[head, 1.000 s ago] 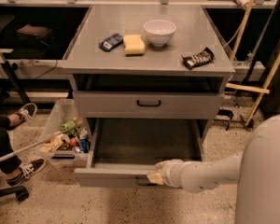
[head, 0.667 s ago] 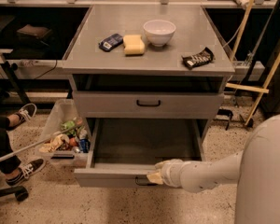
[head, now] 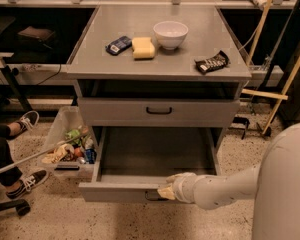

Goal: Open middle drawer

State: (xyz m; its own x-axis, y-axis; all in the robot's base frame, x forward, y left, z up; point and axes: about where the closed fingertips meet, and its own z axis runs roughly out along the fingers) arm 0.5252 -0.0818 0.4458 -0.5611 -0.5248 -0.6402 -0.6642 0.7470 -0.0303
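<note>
The middle drawer (head: 120, 191) is a wide grey drawer that stands pulled far out from the cabinet, and its inside (head: 155, 154) looks bare. My gripper (head: 166, 191) is at its front panel, just right of centre. It sits at the small black bar handle (head: 152, 198), which is partly hidden behind it. My white arm (head: 225, 186) reaches in from the lower right. Above, another grey drawer (head: 200, 112) with a black handle (head: 159, 110) is closed.
On the cabinet top (head: 90, 64) are a white bowl (head: 170, 34), a yellow sponge (head: 143, 47), a blue packet (head: 118, 45) and a dark snack bag (head: 211, 62). A bin of litter (head: 65, 149) stands left of the drawer. A person's shoes (head: 26, 182) are at far left. Wooden poles (head: 285, 89) lean at right.
</note>
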